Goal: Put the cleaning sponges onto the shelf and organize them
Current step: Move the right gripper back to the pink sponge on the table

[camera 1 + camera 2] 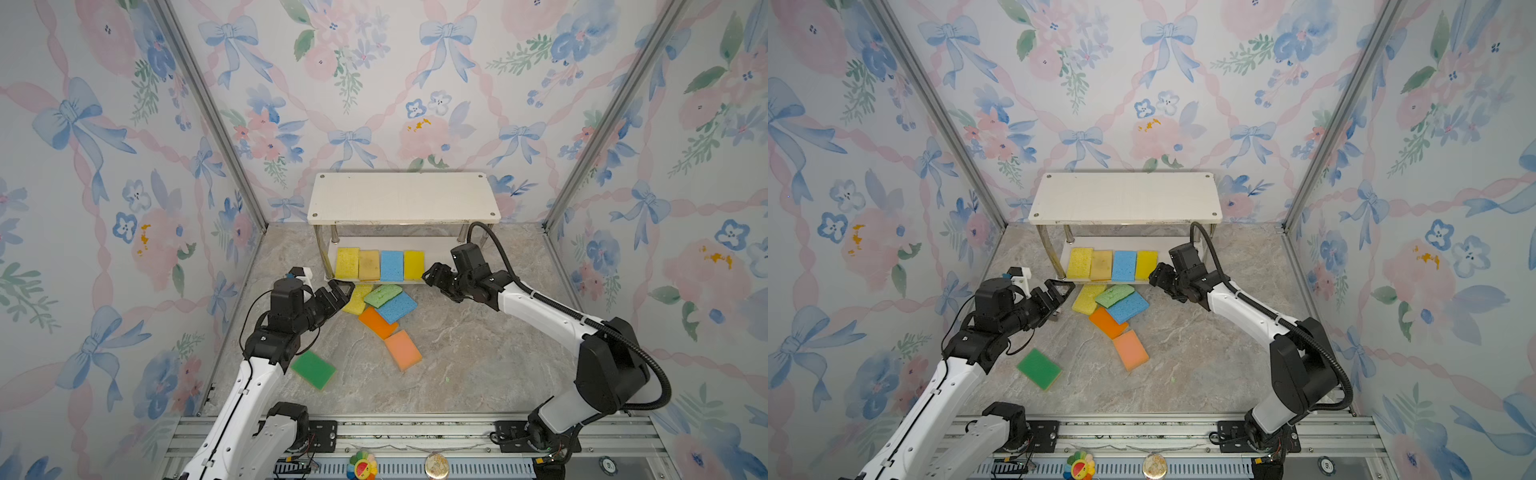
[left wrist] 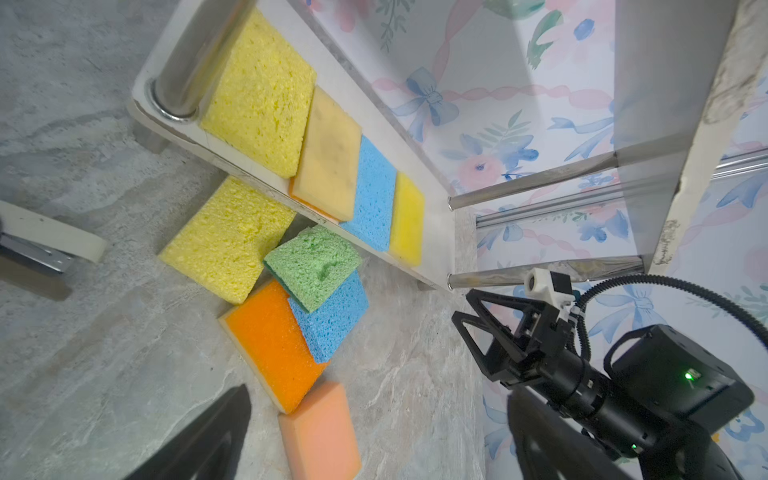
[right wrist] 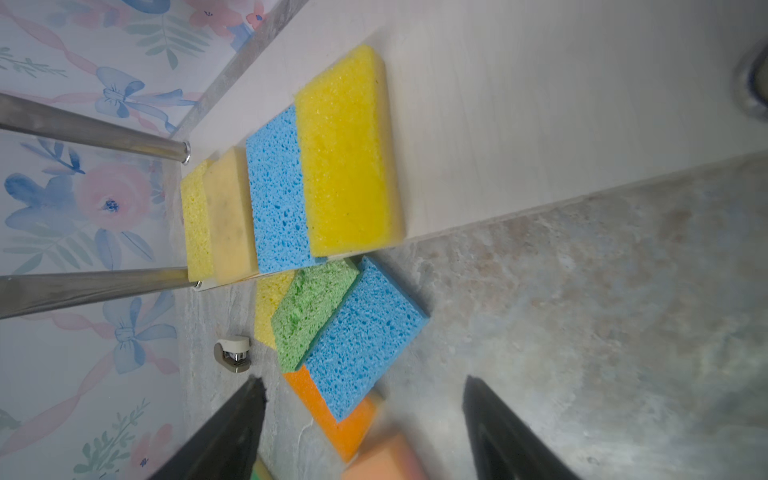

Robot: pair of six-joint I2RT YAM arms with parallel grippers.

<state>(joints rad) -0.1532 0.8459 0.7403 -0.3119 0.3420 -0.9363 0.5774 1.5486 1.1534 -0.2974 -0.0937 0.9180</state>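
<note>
Two grippers are in view, both with jaws spread wide and nothing between them. The left gripper [image 1: 343, 287] is raised in the air near the near left corner of the shelf [image 1: 403, 199], above a loose pale yellow sponge [image 1: 358, 300] and not touching it. The right gripper [image 1: 430, 276] sits at the near right end of the lower board [image 1: 437, 254], close to the bright yellow sponge [image 1: 414, 264] but apart from it, as the left wrist view confirms.

Four sponges lie flat in a row on the lower board, side against side. From left to right they are a shelf pale yellow sponge [image 1: 347, 262], a stained tan sponge [image 1: 369, 265], a shelf blue sponge [image 1: 392, 266] and the bright yellow sponge. The right end of that board is bare, and so is the top board [image 1: 1125, 199].

Six sponges lie on the marbled table [image 1: 457, 353]. Just in front of the shelf, the light green sponge [image 1: 383, 295] rests on the loose pale yellow sponge and on a loose blue sponge [image 1: 398, 308]. That blue one overlaps the orange sponge [image 1: 376, 323]. The peach sponge [image 1: 402, 350] lies nearer, at the orange one's corner. The dark green sponge [image 1: 313, 369] lies alone, nearer and to the left, beside the left arm.
</note>
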